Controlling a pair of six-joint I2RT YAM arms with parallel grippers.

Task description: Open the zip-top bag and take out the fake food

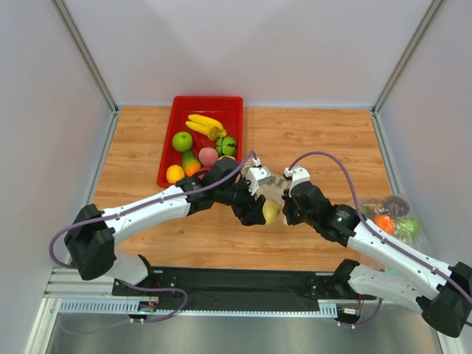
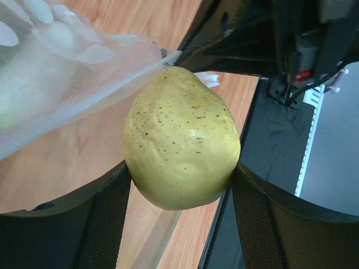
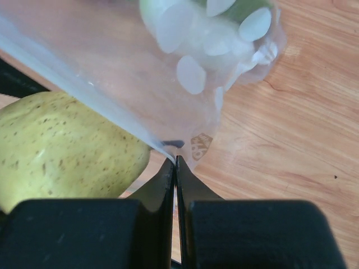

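My left gripper (image 1: 267,212) is shut on the pale yellow pear-like fruit (image 2: 180,137), which fills the left wrist view between the two black fingers (image 2: 61,230); the fruit also shows in the top view (image 1: 271,212) and the right wrist view (image 3: 61,145). It is outside the zip-top bag (image 3: 185,61), the clear bag with white dots, held above the table. My right gripper (image 3: 175,159) is shut on the bag's corner at its zip edge. The bag (image 2: 50,73) hangs at the upper left of the left wrist view, with something pale and green still inside. The two grippers meet mid-table.
A red tray (image 1: 228,110) at the back left holds bananas, a green apple, oranges and other toy fruit. A plain clear bag (image 1: 391,214) with orange, purple and green pieces lies at the right edge. A black mat (image 1: 243,287) runs along the near edge.
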